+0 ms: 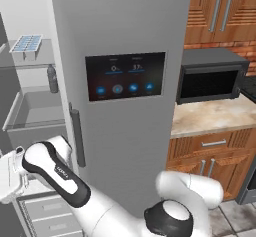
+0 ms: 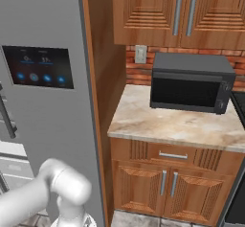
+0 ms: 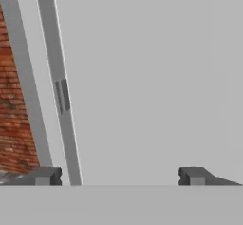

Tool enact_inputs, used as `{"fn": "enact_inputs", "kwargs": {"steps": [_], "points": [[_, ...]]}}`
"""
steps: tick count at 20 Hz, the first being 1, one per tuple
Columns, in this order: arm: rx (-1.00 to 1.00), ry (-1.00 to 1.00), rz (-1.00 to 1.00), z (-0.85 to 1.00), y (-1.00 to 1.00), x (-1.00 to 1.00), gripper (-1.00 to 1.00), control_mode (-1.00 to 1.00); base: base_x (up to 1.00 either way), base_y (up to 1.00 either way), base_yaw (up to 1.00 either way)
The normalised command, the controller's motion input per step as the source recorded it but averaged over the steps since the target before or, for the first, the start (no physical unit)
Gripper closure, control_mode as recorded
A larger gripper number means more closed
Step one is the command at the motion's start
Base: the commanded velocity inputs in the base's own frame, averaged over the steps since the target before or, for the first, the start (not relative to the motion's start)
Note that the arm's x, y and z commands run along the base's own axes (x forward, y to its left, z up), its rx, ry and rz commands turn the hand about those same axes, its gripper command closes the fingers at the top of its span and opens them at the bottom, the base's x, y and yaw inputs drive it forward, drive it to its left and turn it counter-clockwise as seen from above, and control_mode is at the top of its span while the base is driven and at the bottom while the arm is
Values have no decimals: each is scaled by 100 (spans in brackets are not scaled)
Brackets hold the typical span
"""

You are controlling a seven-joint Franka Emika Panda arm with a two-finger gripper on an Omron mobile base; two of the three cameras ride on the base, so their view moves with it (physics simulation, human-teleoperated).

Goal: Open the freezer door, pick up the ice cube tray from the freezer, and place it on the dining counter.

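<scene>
You can see the ice cube tray in the upper left of the left base view. It sits on a high shelf inside the freezer, which is open. A dark bottle stands on the shelf under it, just right of the tray. Lower down is a grey drawer.

Your arm reaches to the lower left of that view, toward the freezer.

In the hand view, your claw is spread wide, one tip at the lower left and one at the lower right. Nothing is between them. In front of it is a plain grey face with two grey bars at the left.

The door with the black screen is shut. A microwave sits on the counter at the right.
</scene>
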Motion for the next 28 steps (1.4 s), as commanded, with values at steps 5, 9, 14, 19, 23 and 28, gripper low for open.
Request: {"fn": "enact_inputs", "kwargs": {"steps": [5,9,14,19,23,28], "points": [[0,0,-16,22,-93,-14,-100,-100,0,0,0],[0,4,-17,38,-97,-1,-100,-100,0,0,0],[1,8,-18,52,-94,0,-100,-100,0,0,0],[1,7,-23,59,-90,-2,-100,-100,0,0,0],[0,4,-28,52,-86,-8,-100,-100,0,0,0],[-12,0,-49,14,-84,-7,-100,-100,0,0,0]]}}
